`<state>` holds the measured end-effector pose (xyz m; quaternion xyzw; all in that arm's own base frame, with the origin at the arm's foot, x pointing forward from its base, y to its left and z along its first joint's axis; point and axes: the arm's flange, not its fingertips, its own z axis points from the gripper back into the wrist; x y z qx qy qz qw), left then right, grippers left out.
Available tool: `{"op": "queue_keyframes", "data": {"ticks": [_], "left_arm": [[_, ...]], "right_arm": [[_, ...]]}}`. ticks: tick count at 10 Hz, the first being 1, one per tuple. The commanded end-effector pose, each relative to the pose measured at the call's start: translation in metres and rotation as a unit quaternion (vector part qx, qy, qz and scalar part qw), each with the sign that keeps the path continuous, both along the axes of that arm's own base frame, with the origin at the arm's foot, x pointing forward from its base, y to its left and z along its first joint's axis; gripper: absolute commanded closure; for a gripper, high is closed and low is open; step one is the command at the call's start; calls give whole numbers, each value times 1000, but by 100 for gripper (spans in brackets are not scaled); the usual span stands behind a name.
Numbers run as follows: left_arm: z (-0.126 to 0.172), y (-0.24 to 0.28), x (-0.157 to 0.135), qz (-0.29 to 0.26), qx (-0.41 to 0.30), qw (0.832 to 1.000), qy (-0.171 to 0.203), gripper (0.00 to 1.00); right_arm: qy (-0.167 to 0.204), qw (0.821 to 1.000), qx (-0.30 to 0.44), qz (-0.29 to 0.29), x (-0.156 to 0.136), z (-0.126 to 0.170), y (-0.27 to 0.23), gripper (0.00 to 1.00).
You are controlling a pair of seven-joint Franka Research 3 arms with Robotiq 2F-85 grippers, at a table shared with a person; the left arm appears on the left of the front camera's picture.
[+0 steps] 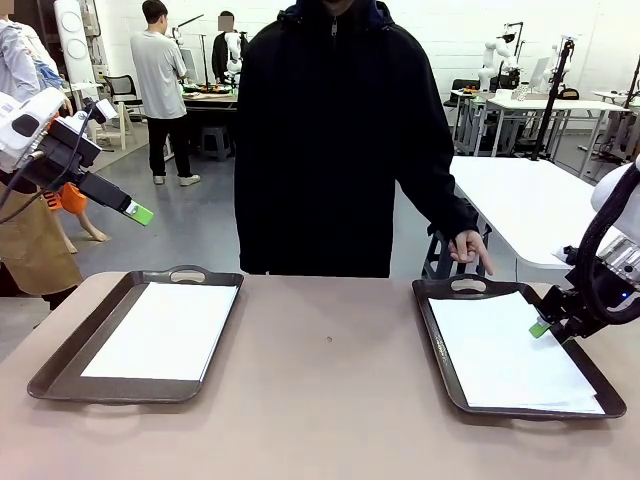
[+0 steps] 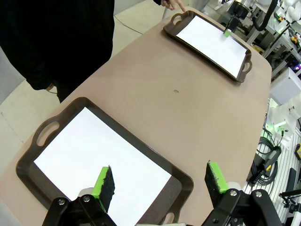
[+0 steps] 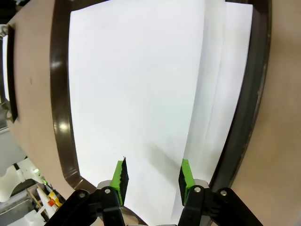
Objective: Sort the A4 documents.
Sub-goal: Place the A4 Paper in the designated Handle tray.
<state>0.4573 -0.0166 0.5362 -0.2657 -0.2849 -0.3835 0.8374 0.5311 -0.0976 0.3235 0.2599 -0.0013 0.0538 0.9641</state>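
Two dark trays lie on the table, each holding white A4 documents. One sheet [image 1: 165, 330] [image 2: 99, 160] lies flat in the left tray [image 1: 60, 370]. A loose stack of sheets [image 1: 505, 360] [image 3: 136, 84] fills the right tray [image 1: 435, 340], with the top sheet skewed off the ones beneath. My right gripper [image 1: 545, 328] [image 3: 153, 176] hovers low over that stack's right side. Its fingers stand apart above the top sheet's edge and grip nothing. My left gripper [image 1: 140, 213] [image 2: 160, 181] hangs open high above the left tray.
A person in a dark jacket stands at the far edge, one hand [image 1: 470, 248] pointing down at the right tray's far handle [image 1: 468, 286]. Bare tabletop [image 1: 330, 380] lies between the trays. A white table [image 1: 530, 200] stands behind on the right.
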Motion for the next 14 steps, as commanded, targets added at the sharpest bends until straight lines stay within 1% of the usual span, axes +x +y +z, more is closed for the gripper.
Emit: {"op": "queue_keyframes", "data": {"ticks": [1,2,3,4,7,9,10,14], "left_arm": [[0,0,0,-2,1,1000,-2,0],[0,0,0,-2,1,1000,-2,0],[0,0,0,-2,1,1000,-2,0],[0,0,0,-2,1,1000,-2,0],[0,0,0,-2,1,1000,-2,0],[0,0,0,-2,1,1000,-2,0],[0,0,0,-2,1,1000,-2,0],[0,0,0,-2,1,1000,-2,0]], "right_arm": [[4,1000,-25,-8,-5,3,7,34],[3,1000,-27,-8,-5,3,7,5],[2,999,-33,-8,-5,5,6,15],[0,999,-35,-8,-5,7,6,0],[-1,999,-44,-9,-7,11,4,0],[0,999,-36,-30,-5,10,8,0],[-6,1000,-24,-1,0,12,1,0],[-6,1000,-24,-1,0,12,1,0]]}}
